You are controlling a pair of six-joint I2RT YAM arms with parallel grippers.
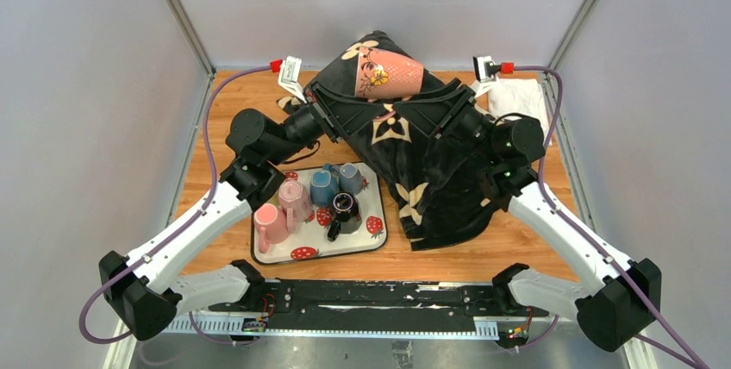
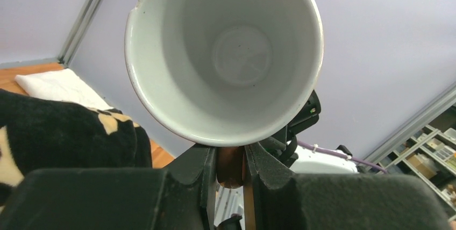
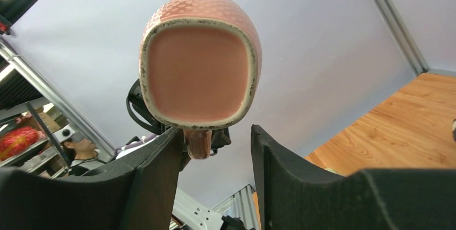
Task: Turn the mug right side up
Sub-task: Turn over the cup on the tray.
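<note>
A pink mug with a flower print hangs on its side above the back of the table, between both grippers. In the left wrist view its white inside faces the camera, and my left gripper is shut on the mug's pink handle. My left gripper meets the mug from the left in the top view. The right wrist view shows the mug's pink base. My right gripper stands open just under it, with the handle beside its left finger and the right finger apart.
A strawberry-print tray near the left arm holds several small mugs. A black blanket with cream flowers covers the middle and back of the wooden table. A white cloth lies at the back right corner.
</note>
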